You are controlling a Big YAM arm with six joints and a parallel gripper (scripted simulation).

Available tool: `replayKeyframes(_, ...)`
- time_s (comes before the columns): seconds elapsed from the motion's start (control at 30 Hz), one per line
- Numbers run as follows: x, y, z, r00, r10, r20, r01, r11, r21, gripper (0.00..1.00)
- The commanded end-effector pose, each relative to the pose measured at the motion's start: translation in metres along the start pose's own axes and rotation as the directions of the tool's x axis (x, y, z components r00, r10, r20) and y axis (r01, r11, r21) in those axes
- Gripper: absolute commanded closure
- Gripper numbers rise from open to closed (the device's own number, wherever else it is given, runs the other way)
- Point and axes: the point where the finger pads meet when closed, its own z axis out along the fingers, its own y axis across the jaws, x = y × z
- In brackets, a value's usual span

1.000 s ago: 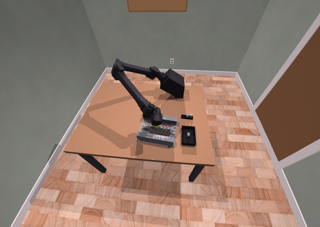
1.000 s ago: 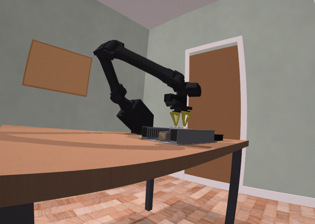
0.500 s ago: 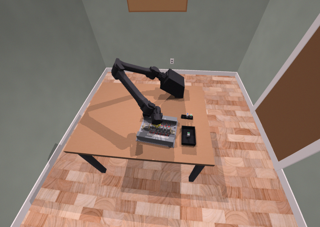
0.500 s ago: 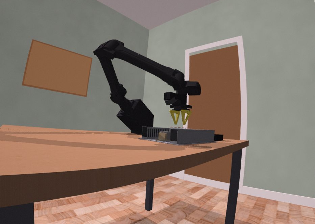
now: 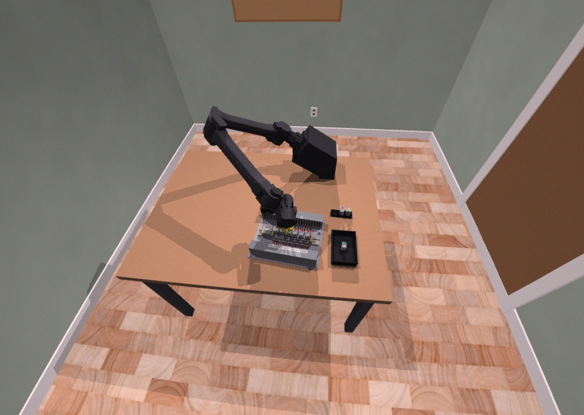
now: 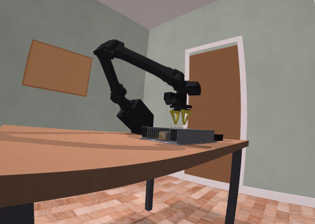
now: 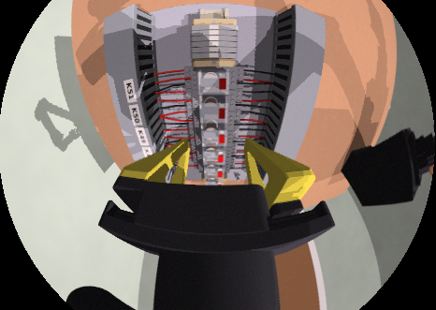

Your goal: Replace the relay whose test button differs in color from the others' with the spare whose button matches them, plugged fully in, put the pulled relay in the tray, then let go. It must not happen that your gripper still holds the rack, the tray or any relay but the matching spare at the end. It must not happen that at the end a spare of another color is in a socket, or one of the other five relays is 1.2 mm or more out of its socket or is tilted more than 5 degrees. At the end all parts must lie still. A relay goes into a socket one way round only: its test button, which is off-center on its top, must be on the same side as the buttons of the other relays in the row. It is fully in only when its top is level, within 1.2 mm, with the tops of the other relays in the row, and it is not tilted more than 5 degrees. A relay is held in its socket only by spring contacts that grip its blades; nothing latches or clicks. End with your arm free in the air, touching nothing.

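Relays (image 7: 212,108), boxy, red-buttoned, below the parted, holed yellow pincer (image 5: 286,231) (image 6: 179,124) (image 7: 216,143).

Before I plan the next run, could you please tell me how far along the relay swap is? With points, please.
Looks done: a green-button relay (image 5: 344,246) lies in the tray (image 5: 356,254), and the visible buttons in the row (image 7: 221,139) are red. In hand: nothing; the gripper (image 6: 179,124) (image 7: 216,143) stands open above the row. Left: perhaps only confirming the spare is fully in, which these views cannot settle.

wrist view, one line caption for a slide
Yellow-tipped jaws stand open above a row of relays with red buttons, labels to one side.
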Motion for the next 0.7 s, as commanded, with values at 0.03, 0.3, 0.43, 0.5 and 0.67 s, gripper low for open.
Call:
replayKeyframes(0.03,0.0061,0.0166,-0.0224,1.000,0.012,-0.010,-0.012,0.999,-0.050,0.41)
replayKeyframes(0.3,0.0063,0.0166,-0.0223,1.000,0.011,-0.010,-0.012,0.999,-0.050,0.41)
replayKeyframes(0.43,0.0063,0.0166,-0.0223,1.000,0.011,-0.010,-0.012,0.999,-0.050,0.41)
replayKeyframes(0.5,0.0063,0.0166,-0.0224,1.000,0.011,-0.010,-0.012,0.999,-0.050,0.41)
replayKeyframes(0.67,0.0045,0.0172,-0.0277,1.000,0.015,-0.011,-0.015,0.999,-0.050,0.41)
